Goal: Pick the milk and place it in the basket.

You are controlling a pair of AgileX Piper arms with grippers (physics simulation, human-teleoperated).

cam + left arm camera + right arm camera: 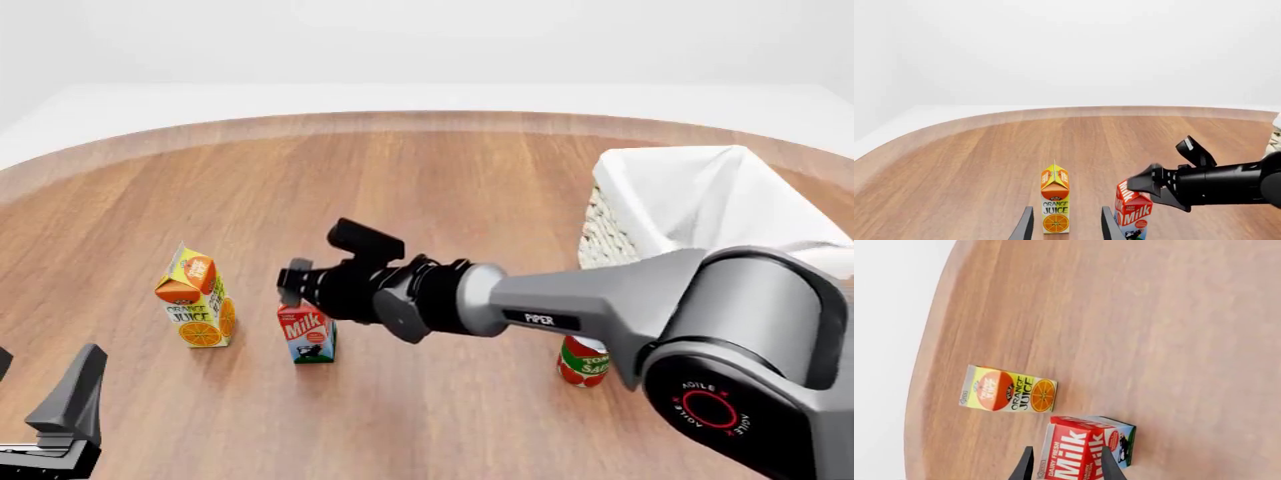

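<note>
- Milk stands upright on table, front-left area, red gable top, white/blue-green lower part.
- Juice carton upright at milk's 9 o'clock in front view, near but apart.
- R gripper reaches across from the right and sits at top of milk; in R wrist view its fingers flank the red top, one each side.
- R jaws: part open, about carton-wide; can't tell if pads touch the carton. Milk sits on table, not lifted.
- L gripper low at near-left edge; jaws open wide, nothing held. L wrist view looks out at juice carton framed between its fingertips, milk just beside.
- Basket at far right, abt 2 o'clock from milk, well apart. White liner folded over rim; inside mostly hidden by liner + R arm, contents can't tell.
- Tomato can upright at 3 o'clock from milk, near side of basket, partly behind R arm.
</note>
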